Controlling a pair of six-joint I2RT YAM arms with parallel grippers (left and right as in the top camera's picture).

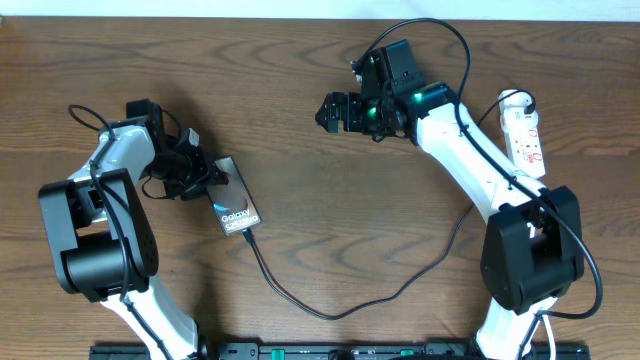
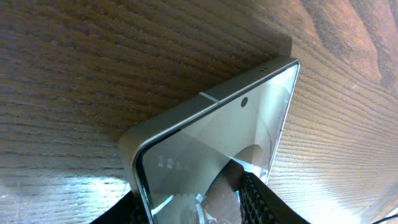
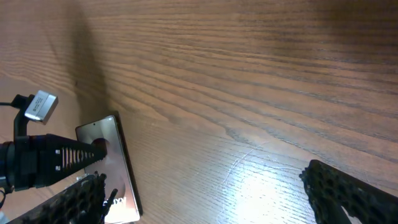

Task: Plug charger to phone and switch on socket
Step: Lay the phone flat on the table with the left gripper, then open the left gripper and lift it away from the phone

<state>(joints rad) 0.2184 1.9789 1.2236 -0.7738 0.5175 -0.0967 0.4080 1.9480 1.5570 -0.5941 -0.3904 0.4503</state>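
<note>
Phone (image 1: 236,207) sits left of centre, left gripper (image 1: 205,178) part open at its top end, charger (image 1: 330,313) cable meeting its bottom edge. Right gripper (image 1: 328,110) hangs wide open, socket (image 1: 527,135) lies way over at the right.

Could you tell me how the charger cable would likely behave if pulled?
The charger cable lies in a loose curve, so it is probably floppy and light. Its tip seems seated in the phone, so pulling may drag that.

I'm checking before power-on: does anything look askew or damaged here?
Only the phone: it lies diagonally, one end under the left pincer. The charger cable trails loosely. No damage visible.
</note>
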